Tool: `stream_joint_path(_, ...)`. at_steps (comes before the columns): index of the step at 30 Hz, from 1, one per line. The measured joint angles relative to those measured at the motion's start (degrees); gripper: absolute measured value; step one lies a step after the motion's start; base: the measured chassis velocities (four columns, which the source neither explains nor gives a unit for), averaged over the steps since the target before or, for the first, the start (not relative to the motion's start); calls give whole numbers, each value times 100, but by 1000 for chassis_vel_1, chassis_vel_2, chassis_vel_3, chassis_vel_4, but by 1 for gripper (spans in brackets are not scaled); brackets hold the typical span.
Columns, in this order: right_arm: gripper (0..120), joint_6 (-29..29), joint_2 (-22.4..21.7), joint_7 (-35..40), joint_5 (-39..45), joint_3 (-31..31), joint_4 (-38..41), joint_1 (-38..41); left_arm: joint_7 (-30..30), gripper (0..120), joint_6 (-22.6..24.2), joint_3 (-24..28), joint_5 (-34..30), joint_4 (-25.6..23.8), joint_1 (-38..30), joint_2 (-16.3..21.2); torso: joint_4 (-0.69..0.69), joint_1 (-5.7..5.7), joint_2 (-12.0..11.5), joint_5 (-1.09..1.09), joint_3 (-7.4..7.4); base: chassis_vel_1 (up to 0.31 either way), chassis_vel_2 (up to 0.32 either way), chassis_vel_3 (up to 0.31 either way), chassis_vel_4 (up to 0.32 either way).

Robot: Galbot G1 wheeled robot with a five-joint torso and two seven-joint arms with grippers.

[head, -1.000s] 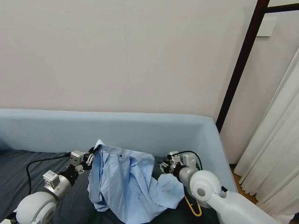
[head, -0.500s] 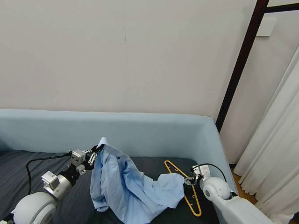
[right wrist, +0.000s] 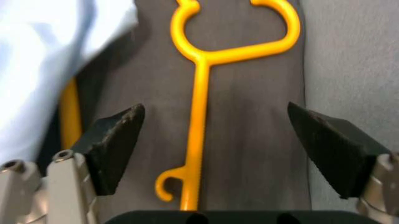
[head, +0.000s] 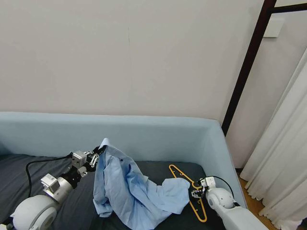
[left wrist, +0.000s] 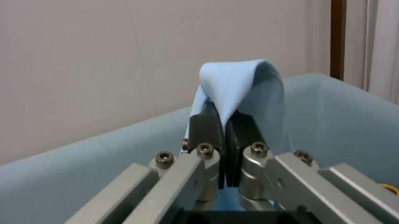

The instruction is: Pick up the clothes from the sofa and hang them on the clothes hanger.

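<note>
A light blue shirt (head: 132, 191) hangs from my left gripper (head: 97, 155), which is shut on a fold of its fabric (left wrist: 240, 91) above the dark sofa seat (head: 29, 177). The rest of the shirt drapes down onto the seat. An orange plastic hanger (head: 192, 191) lies flat on the seat at the right, partly under the shirt's edge. My right gripper (head: 197, 192) hovers over the hanger (right wrist: 203, 93), open, its two fingers (right wrist: 115, 140) either side of the hanger's arm without touching it.
The light blue sofa back (head: 144, 132) and right armrest (head: 218, 158) wall in the seat. A dark wooden pole (head: 244, 67) stands at the right against the wall, with white curtains (head: 283, 163) beside it.
My right gripper let go of the shirt and moved right and down to the hanger. The shirt's right side dropped onto the seat, uncovering the hanger. The left gripper rose slightly.
</note>
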Motion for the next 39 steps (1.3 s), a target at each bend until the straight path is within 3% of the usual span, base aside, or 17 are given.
stream_joint_path(17,29,-77,153,-353,-118,9,-467,168,-1,0,-38,46,-34,114,-111,15,0,0,0,0,0,0,0,0,0)
stream_joint_path(30,24,-133,303,-464,-337,92,-693,206,11,0,-80,63,-84,170,-138,56,0,0,1,-1,0,0,0,0,0)
stream_joint_path(34,6,-178,266,-498,-316,136,-623,165,13,0,-86,84,-86,175,-165,54,1,0,0,1,0,0,0,0,0)
stream_joint_path(39,5,-198,171,-480,-229,114,-413,90,11,0,-86,95,-90,176,-196,45,-1,0,0,1,0,0,0,0,0)
